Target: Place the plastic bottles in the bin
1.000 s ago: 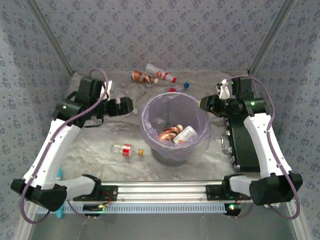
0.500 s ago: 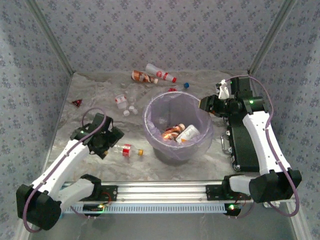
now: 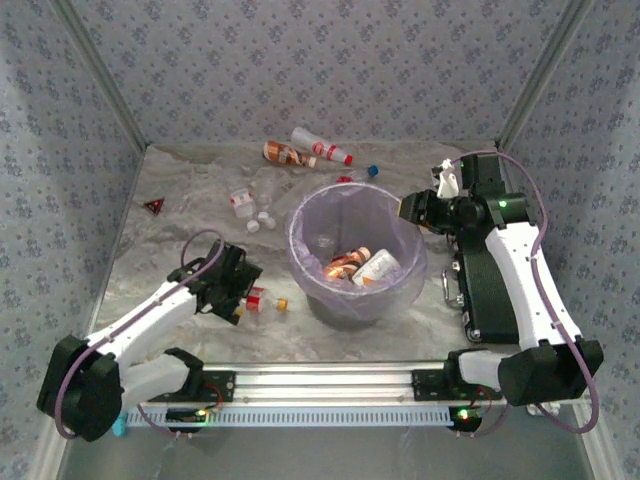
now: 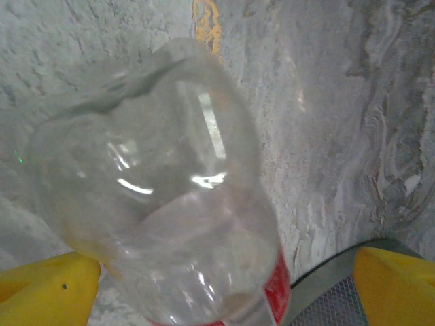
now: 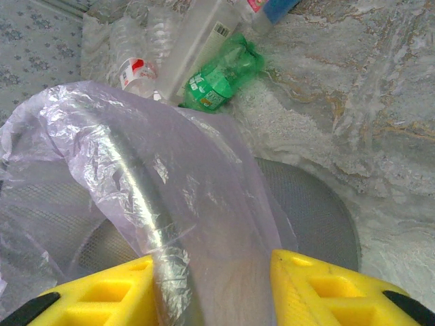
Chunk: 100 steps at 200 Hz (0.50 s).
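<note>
Pickup step at the near-left of the desk (image 3: 190, 215), with the bin (image 3: 295, 235) held on the right.
Your left gripper (image 3: 232, 290) is spread wide astride the clear red-labelled bottle (image 4: 177, 204) lying there; next you likely need to close on it, lift and carry it over the bin. Mid-desk, the bin holds at least two bottles (image 3: 360, 267). Your right gripper (image 5: 207, 285) pinches its bag-lined rim.
</note>
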{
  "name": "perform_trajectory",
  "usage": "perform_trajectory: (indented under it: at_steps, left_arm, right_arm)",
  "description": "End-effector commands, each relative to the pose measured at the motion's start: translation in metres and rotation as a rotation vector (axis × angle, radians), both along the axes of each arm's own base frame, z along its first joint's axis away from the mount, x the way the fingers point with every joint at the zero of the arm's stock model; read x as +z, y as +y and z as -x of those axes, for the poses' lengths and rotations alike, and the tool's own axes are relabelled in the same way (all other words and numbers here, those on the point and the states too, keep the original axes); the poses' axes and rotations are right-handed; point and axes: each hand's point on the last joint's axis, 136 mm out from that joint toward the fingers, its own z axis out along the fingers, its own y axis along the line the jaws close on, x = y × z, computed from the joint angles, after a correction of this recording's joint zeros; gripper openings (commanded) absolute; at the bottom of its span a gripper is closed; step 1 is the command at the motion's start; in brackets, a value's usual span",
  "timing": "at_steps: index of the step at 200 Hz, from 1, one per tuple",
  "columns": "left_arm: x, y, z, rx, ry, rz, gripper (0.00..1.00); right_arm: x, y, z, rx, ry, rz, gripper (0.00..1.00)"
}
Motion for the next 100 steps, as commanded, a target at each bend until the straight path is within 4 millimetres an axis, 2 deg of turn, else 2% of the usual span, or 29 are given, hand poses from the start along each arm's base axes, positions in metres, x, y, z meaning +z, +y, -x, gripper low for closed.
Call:
perform_trajectory:
  at_steps: [1,24,64,100]
  left_arm:
    - [-0.009,-0.008,-0.005,0.067,0.004,0.057,0.95]
    - [-0.017,-0.005,-0.004,0.087,0.010,0.037,0.91]
    - [-0.030,-0.007,-0.007,0.105,0.018,0.038,0.75]
    - [-0.022,-0.009,-0.011,0.076,0.014,0.022,0.61]
  right_arm:
    - [0.001,-0.009,0.003,-0.025,-0.004,0.047,0.44]
    - [0.001,-0.010,0.004,-0.028,-0.005,0.052,0.44]
    - [0.000,-0.007,0.004,-0.024,-0.002,0.041,0.44]
    - [0.001,-0.002,0.006,-0.016,-0.003,0.028,0.44]
